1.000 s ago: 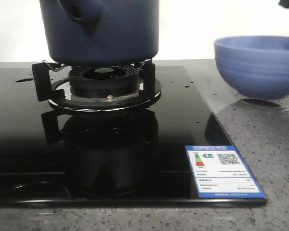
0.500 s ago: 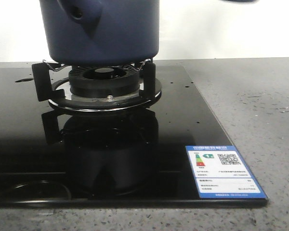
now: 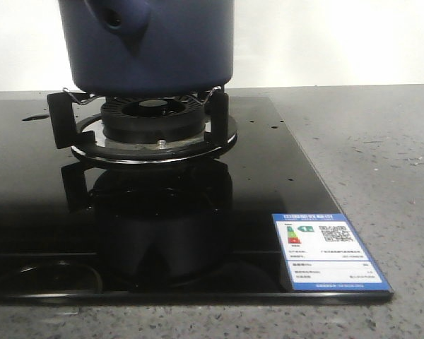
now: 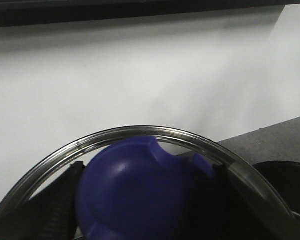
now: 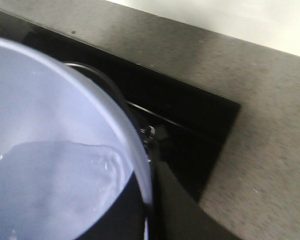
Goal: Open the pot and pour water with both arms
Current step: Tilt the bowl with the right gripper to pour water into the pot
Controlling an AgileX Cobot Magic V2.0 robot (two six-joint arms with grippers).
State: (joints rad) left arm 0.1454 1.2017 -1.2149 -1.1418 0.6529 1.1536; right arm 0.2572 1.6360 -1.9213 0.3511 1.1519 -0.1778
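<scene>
The dark navy pot (image 3: 155, 42) stands on the burner (image 3: 152, 116), its pierced handle lug (image 3: 116, 21) facing me; its top is cut off by the front view. A glass lid (image 4: 140, 132) with a blue knob (image 4: 135, 190) fills the left wrist view, held in the air with my left gripper (image 4: 145, 200) shut on the knob, dark fingers (image 4: 55, 210) on either side. My right gripper (image 5: 149, 210) is shut on the rim of a pale blue bowl (image 5: 40, 100) holding water (image 5: 50, 190), above the black cooktop (image 5: 190, 105). Neither gripper shows in the front view.
The black glass cooktop (image 3: 198, 212) carries a blue-and-white energy label (image 3: 328, 251) at its front right corner. Grey speckled counter (image 3: 381, 155) lies to the right of it. A white wall runs behind.
The blue bowl stood on the counter at the right a second ago. It rose out of the front view, only its base showing at the top edge half a second ago. The pot has not moved.
</scene>
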